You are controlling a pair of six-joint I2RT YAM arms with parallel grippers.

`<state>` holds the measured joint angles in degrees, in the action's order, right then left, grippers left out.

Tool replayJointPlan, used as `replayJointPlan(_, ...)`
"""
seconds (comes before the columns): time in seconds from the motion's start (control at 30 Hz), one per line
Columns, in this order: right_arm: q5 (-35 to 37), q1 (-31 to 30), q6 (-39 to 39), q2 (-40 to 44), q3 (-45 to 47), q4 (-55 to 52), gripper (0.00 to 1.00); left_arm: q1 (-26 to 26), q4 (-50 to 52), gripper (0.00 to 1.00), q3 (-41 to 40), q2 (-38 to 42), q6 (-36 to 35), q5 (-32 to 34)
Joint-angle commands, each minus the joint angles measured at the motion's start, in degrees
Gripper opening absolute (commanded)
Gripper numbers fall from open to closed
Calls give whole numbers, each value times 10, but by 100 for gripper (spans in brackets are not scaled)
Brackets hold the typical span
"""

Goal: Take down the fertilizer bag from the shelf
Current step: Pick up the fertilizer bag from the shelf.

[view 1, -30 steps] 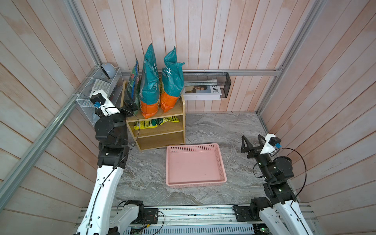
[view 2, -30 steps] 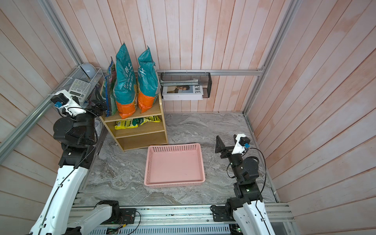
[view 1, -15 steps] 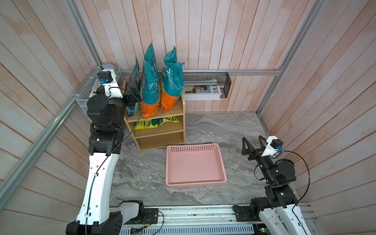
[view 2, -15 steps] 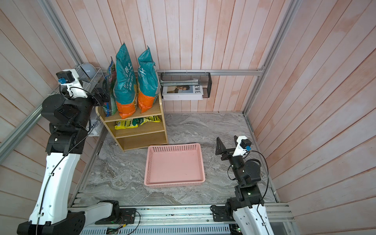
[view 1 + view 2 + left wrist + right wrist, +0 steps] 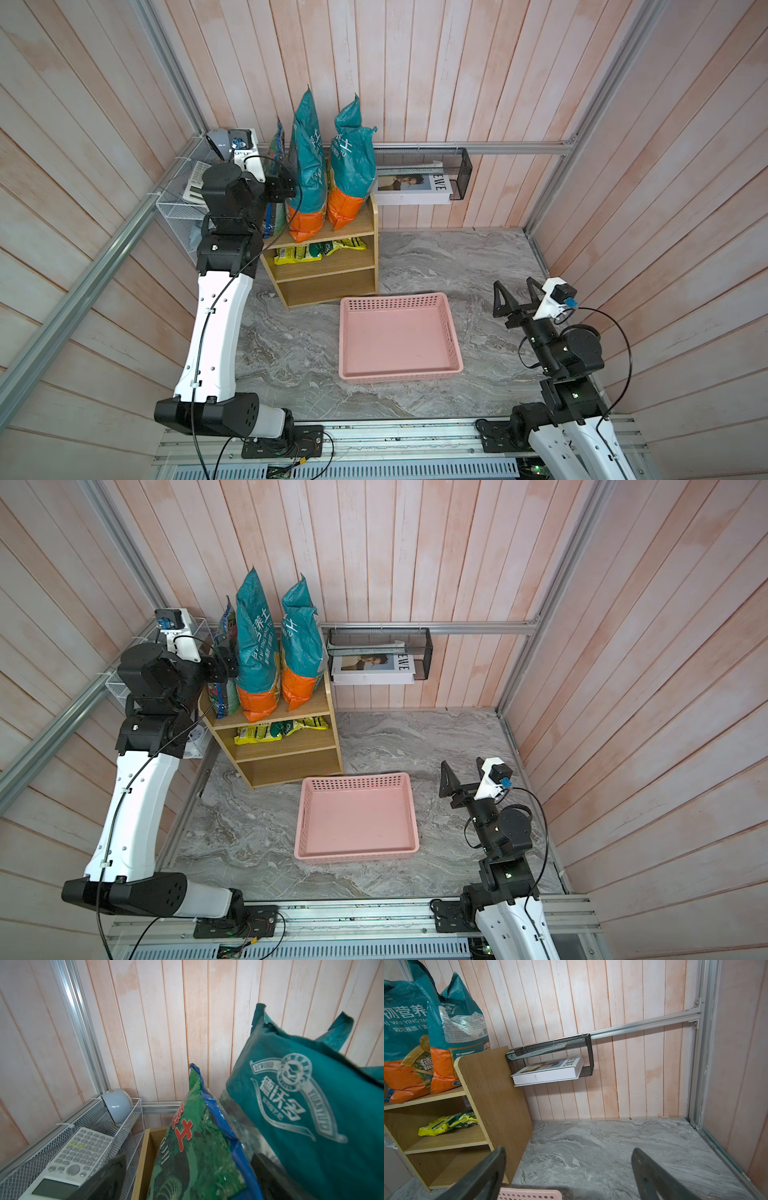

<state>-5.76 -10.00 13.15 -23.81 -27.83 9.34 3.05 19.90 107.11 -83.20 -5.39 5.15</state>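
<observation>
Up at the top of the shelf [image 5: 332, 289], the left gripper [image 5: 188, 1167] has just moved across at about the same height. Its fingers [image 5: 108, 1174] stand wide around the green fertilizer bag [image 5: 197, 1136], maybe not touching yet, so a grab looks close. The right gripper [image 5: 569, 1153] waits wide, empty.
</observation>
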Motion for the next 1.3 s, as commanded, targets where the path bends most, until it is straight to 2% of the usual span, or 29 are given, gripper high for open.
replayJointPlan(0.0, -9, -2, 4, 5, 6, 6, 98, -5, -4, 82, -1, -13, -19, 28)
replayJointPlan(0.07, -9, -2, 5, 4, 6, 7, 98, -6, -8, 69, 1, -17, -22, 19)
replayJointPlan(0.17, -12, -2, 6, 4, 7, 8, 98, -6, 1, 45, 15, -23, -16, 16)
replayJointPlan(0.33, -14, -2, 7, 3, 9, 11, 98, -6, -2, 13, 7, -6, -2, 17)
replayJointPlan(0.43, -15, -2, 7, 3, 9, 13, 98, -6, 1, 1, 12, 8, 17, 44)
replayJointPlan(0.6, -14, -2, 8, -1, 9, 16, 98, -6, 65, 0, 80, 1, 61, 82)
replayJointPlan(0.73, -16, -2, 7, -5, 8, 16, 98, -6, 121, 0, 161, -19, 93, 81)
replayJointPlan(0.83, -15, -2, 6, -5, 8, 18, 98, -6, 133, 0, 194, -16, 131, 81)
replayJointPlan(0.9, -14, -2, 5, -6, 8, 18, 98, -4, 141, 0, 206, -6, 183, 100)
replayJointPlan(1.03, -14, -2, 4, -6, 8, 17, 98, 1, 163, 0, 206, 33, 242, 91)
replayJointPlan(1.1, -14, -1, 4, -5, 8, 16, 98, 11, 160, 0, 184, 61, 253, 82)
replayJointPlan(1.27, -18, -2, 6, -4, 8, 16, 98, 75, 180, 0, 168, 112, 240, 90)
